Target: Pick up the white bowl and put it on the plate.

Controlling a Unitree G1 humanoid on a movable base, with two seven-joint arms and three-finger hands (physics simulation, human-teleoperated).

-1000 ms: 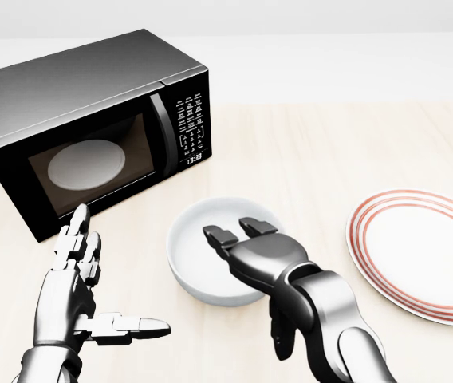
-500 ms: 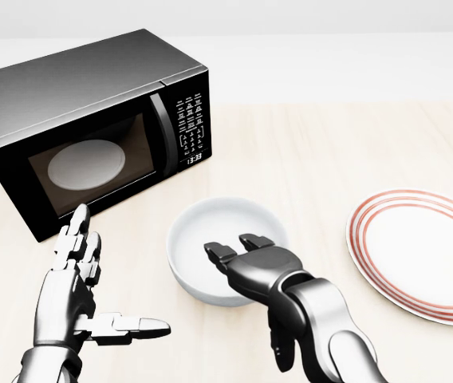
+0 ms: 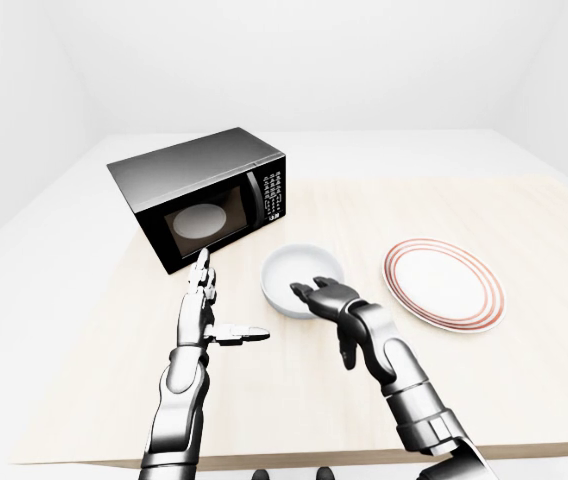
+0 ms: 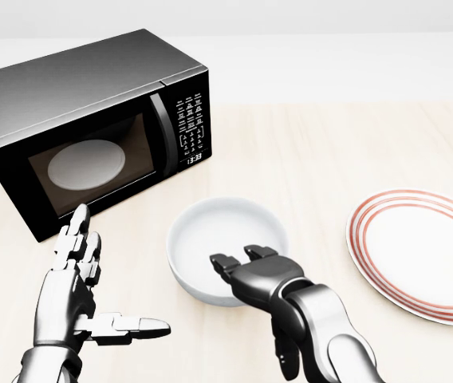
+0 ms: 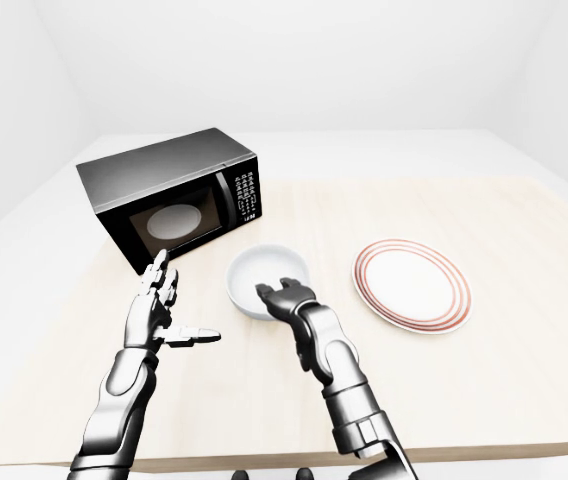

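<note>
The white bowl (image 4: 225,236) stands upright on the wooden table, at the middle of the head view. My right hand (image 4: 239,260) reaches in from the bottom, its dark fingers (image 4: 220,262) curled over the bowl's lower rim and its thumb hanging below, apart from the bowl. It is open, with nothing held. The red-ringed plate (image 4: 418,249) lies empty to the right of the bowl. My left hand (image 4: 83,295) hovers open at the lower left, fingers pointing up and thumb pointing right, well apart from the bowl.
A black microwave (image 4: 91,128) with its door shut stands at the upper left, a white turntable visible inside. The table's (image 3: 524,380) lower edge runs along the bottom of the left-eye view.
My right hand has drawn back toward the bottom of the head view, from over the bowl's middle to its lower rim. The left hand, bowl and plate have not moved.
</note>
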